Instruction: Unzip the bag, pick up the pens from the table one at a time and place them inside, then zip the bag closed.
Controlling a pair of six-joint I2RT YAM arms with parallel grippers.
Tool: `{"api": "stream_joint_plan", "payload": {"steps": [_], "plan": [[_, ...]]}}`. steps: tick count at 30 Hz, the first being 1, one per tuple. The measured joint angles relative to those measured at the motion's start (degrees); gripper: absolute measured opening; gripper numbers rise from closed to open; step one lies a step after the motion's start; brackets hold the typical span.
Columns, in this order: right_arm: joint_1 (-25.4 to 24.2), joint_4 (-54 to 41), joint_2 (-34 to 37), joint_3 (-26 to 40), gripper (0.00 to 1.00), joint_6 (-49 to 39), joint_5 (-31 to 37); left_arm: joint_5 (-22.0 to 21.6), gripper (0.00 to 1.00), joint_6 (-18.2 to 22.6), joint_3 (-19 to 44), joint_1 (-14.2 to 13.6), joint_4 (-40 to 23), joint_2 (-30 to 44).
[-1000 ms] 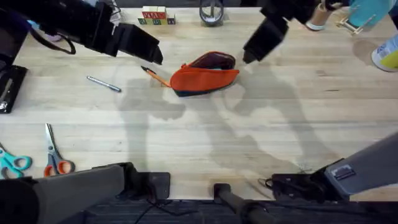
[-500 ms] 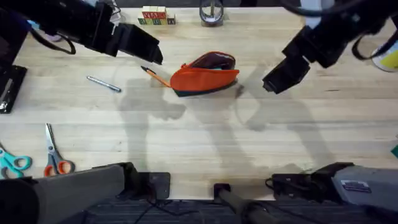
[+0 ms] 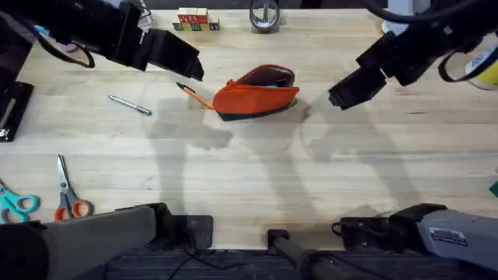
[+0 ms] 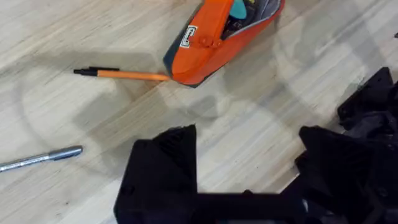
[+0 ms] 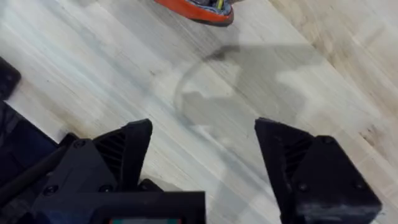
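The orange bag [image 3: 255, 95] lies mid-table on the wooden table [image 3: 257, 171], its top gaping on a dark inside; in the left wrist view the bag [image 4: 214, 37] shows small items within. An orange pen [image 3: 194, 95] rests against the bag's left end, seen again as the orange pen [image 4: 127, 75]. Farther left lies the silver pen [image 3: 130, 104], also the silver pen [image 4: 40, 158]. My left gripper [image 3: 193, 70] hovers open above the orange pen, its fingers [image 4: 165, 168] empty. My right gripper [image 3: 346, 92] hangs open right of the bag, and the bag's end [image 5: 199, 7] lies beyond its fingers [image 5: 127, 152].
Orange-handled scissors [image 3: 68, 196] and teal scissors [image 3: 15, 204] lie at the front left. Letter blocks [image 3: 194, 19] and a tape ring [image 3: 264, 14] sit at the back edge. A yellow and blue container [image 3: 486, 66] stands far right.
My right gripper has pulled away from the bag's right end, moving right and toward the front. The left arm, the bag and both pens have stayed put.
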Motion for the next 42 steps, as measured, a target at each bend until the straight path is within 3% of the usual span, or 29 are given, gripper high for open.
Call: {"api": "stream_joint_plan", "payload": {"steps": [3, 6, 11, 18, 21, 28, 32, 42], "plan": [[0.0, -0.04, 0.06, -0.02, 0.997, 0.0, 0.0, 0.0, 0.994, -0.38, 0.0, 0.0, 0.18, 0.0], [0.0, -0.04, 0.04, -0.02, 0.998, 0.0, 0.0, -1.34, 0.995, -4.47, 0.0, 0.0, 1.9, 0.0], [0.0, -0.04, 0.05, -0.02, 0.998, 0.01, 0.0, -8.7, 0.995, -18.59, 0.0, -0.88, 6.05, 0.0], [0.0, -0.04, 0.06, -0.02, 0.998, 0.02, 0.0, -21.46, 0.993, -40.2, 0.0, -6.44, 8.61, 0.01], [0.0, -0.21, 0.07, -0.02, 0.998, 0.02, 0.0, -23.67, 0.993, -46.18, 0.01, -7.79, 10.4, 0.37], [0.0, -0.37, 0.05, -0.02, 0.998, 0.02, 0.0, -25.49, 0.993, -59.78, 0.02, -7.74, 12.79, 6.05], [0.0, -0.42, 0.04, -0.02, 0.998, 0.02, 0.0, -25.49, 0.993, -65.15, 0.02, -7.74, 12.85, 11.0], [0.0, -0.44, 0.04, -0.02, 0.997, 0.02, 0.0, -25.04, 0.995, -73.89, 0.02, -7.76, 13.56, 22.29]]}}
